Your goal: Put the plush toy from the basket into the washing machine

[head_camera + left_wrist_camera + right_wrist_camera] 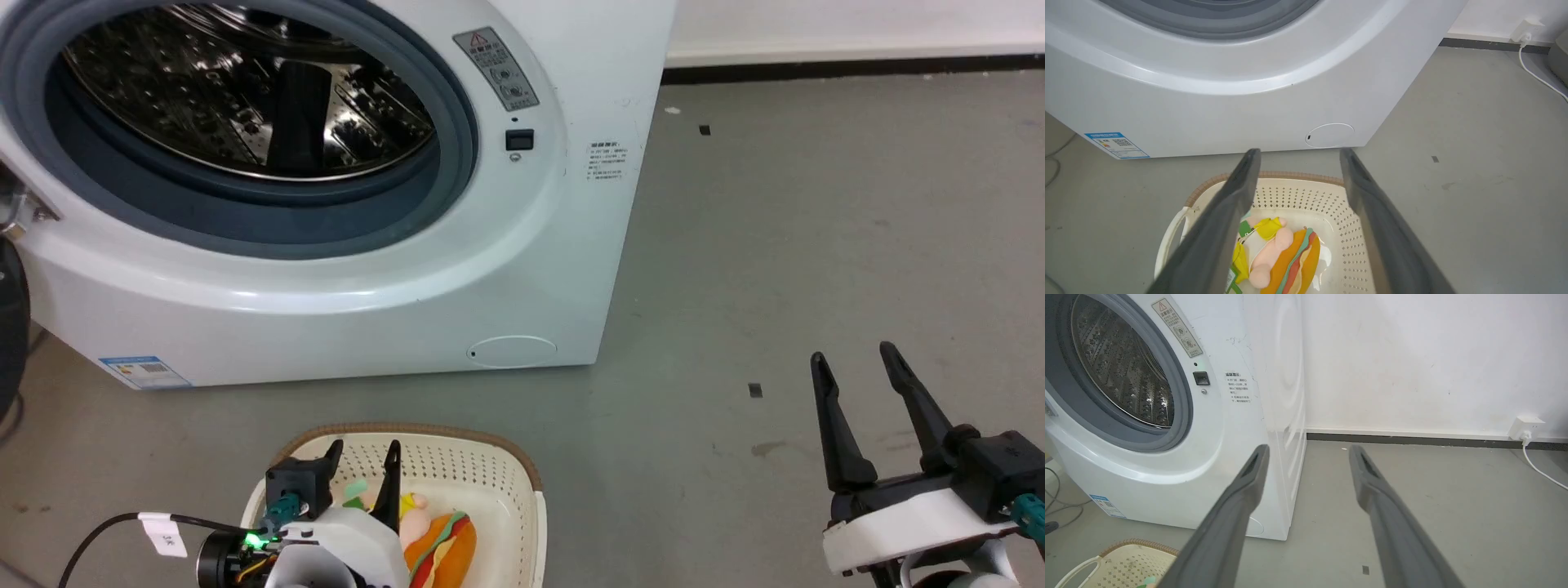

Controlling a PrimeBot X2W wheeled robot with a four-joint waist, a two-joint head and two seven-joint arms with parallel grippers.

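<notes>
The left gripper [1299, 157] hangs over the basket [1306, 192], its two dark fingers [1224, 228] spread wide and holding nothing. The plush toy [1284, 261] lies on the basket's bottom, beneath the gap between those fingers and a little back toward their base. It looks like a stuffed hot dog: an orange bun with coloured layers, a pink limb, yellow bits and a green tag at one side.

I'd judge it light, soft and squashy, not slippery and in no way fragile, so it should give under a pinch rather than resist. The plump orange middle looks the best place to take hold, with a finger coming down on either side; the thin limb or the tag could slip out.

Beyond the fingertips stands the washing machine [506, 269], its porthole open and its shiny drum [245, 98] showing. The right gripper [853, 363] hovers over the floor [816, 204], well apart from the basket, fingers parted and empty.
</notes>
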